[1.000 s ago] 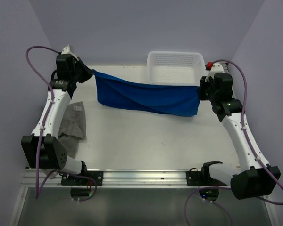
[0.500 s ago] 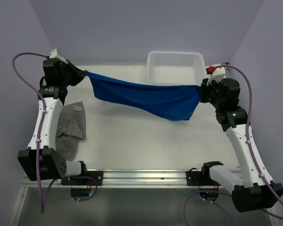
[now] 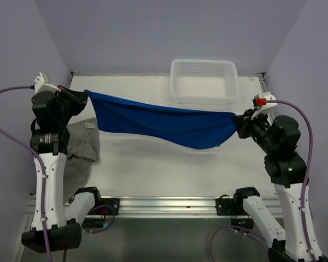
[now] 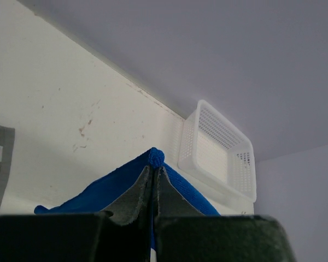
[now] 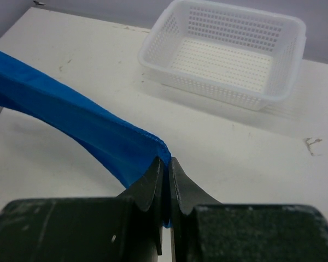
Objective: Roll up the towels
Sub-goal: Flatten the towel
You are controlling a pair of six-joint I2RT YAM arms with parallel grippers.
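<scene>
Bright blue cloth towel (image 3: pixel 164 121) is now drawn tauter and nearer the tabletop's near edge; left gripper (image 3: pixel 81 96) and right gripper (image 3: pixel 239 119) each clamp one end, ready for spreading flat.

The royal blue cloth towel (image 3: pixel 164 123) hangs stretched in the air. One corner is pinched in the left pincer (image 3: pixel 83 96) and the opposite end in the right pincer (image 3: pixel 239 119). Its middle sags in soft folds between them. The plain grey cloth towel (image 3: pixel 83 143) lies rumpled just below the left pincer, apart from it, its small white tag (image 3: pixel 89 125) facing up.
</scene>
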